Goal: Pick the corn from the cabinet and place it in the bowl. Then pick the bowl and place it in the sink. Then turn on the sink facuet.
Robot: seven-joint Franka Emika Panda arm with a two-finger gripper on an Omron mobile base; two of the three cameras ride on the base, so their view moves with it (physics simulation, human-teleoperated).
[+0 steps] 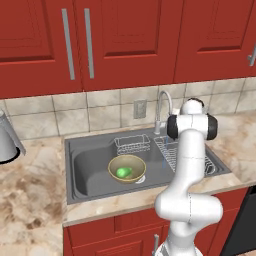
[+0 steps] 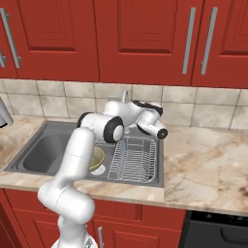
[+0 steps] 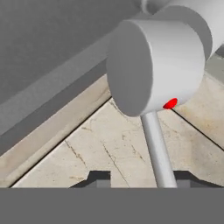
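The olive-tan bowl (image 1: 127, 168) sits in the grey sink (image 1: 75, 150) with the small green corn (image 1: 122, 172) lying inside it. In the right base view my arm hides part of the bowl (image 2: 98, 159). The silver gooseneck sink faucet (image 1: 162, 103) rises behind the basin. My hand (image 2: 145, 116) is reached in at its base. In the hand view, the faucet's thick grey body (image 3: 153, 65) is very close, and its thin lever rod (image 3: 156, 148) runs down between the tips of my gripper (image 3: 143, 179). The jaws stand apart around the rod. The red cabinet (image 1: 125, 40) above has its doors shut.
A small wire rack (image 1: 132, 144) stands at the basin's back, and a wire dish rack (image 2: 133, 162) fills the sink's right part. Marble counter (image 2: 203, 160) lies on both sides. A pale grey vessel (image 1: 7, 142) is at far left, a dark appliance (image 2: 218, 232) at lower right.
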